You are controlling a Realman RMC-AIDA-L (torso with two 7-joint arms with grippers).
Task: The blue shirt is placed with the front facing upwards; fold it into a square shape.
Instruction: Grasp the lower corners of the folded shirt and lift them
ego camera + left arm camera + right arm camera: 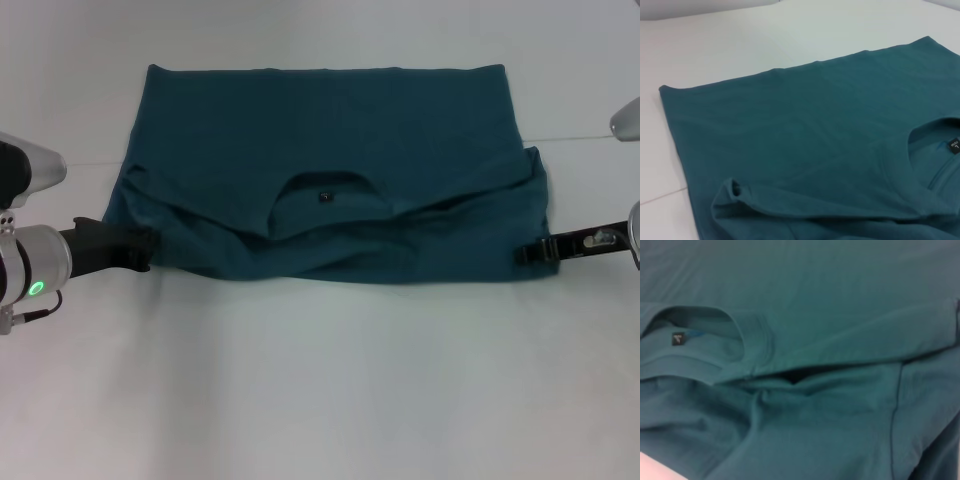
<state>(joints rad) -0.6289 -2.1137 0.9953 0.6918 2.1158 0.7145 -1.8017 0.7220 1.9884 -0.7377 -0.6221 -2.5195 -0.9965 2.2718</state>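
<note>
The blue shirt [330, 190] lies folded across the white table, plain fabric on top. Its round collar with a small dark label [325, 197] faces my side, above a rumpled near edge. My left gripper [140, 250] is low at the shirt's near left corner, touching the cloth edge. At the near right corner, my right gripper [527, 252] sits against the fabric. The left wrist view shows the shirt [805, 145] with a rolled sleeve fold [735, 192]. The right wrist view is filled by the shirt [830, 390] and its collar [700, 335].
The white table [320, 390] stretches bare in front of the shirt and on both sides. A thin seam line [580, 140] crosses the table behind the shirt's right side.
</note>
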